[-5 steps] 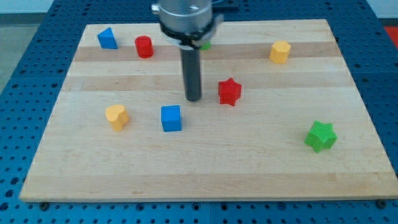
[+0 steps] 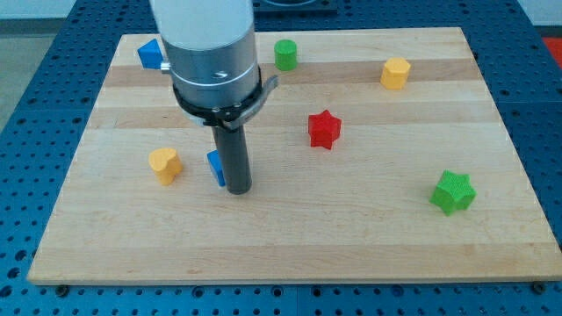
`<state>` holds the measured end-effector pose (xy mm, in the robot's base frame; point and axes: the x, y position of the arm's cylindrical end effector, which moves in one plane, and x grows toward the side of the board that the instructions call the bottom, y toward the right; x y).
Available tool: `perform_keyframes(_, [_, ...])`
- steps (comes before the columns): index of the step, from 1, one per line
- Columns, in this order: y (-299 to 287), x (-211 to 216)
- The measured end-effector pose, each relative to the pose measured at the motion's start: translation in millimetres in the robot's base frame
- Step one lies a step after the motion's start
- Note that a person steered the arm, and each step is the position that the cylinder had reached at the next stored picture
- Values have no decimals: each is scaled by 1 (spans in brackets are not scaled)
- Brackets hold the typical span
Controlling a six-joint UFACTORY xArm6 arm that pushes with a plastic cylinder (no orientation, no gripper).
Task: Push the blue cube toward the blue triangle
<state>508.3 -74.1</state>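
Step in hand: lining up behind the blue cube (image 2: pixel 214 167) for the push; by my judgement the push toward the target has not really begun, since the two blue blocks are well apart.
My tip (image 2: pixel 239 188): down on the board (image 2: pixel 290 237), on the cube's right side in the view and slightly toward the view's bottom, touching it or just beside it; I cannot tell which.
Fingers: none to report; the arm ends in a plain rod, so nothing opens or clamps.
Blue cube: left of centre, mostly hidden behind the rod, only its left edge showing.
Blue triangle (image 2: pixel 150 53): near the board's top left corner, partly hidden by the arm's body.
Yellow heart (image 2: pixel 164 164): just to the cube's left, close enough to matter.
Others: green cylinder (image 2: pixel 285 54) and yellow block (image 2: pixel 395 73) along the top, red star (image 2: pixel 324 129) at centre right, green star (image 2: pixel 453 191) at lower right; all out of the way.
Next move calls for: a push up and to the left, starting from the cube's lower right side, angled so the cube passes above the heart.
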Motion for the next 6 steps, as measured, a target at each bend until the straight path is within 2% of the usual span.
perform_keyframes(2, [-4,-25])
perform_keyframes(6, [-118,-109])
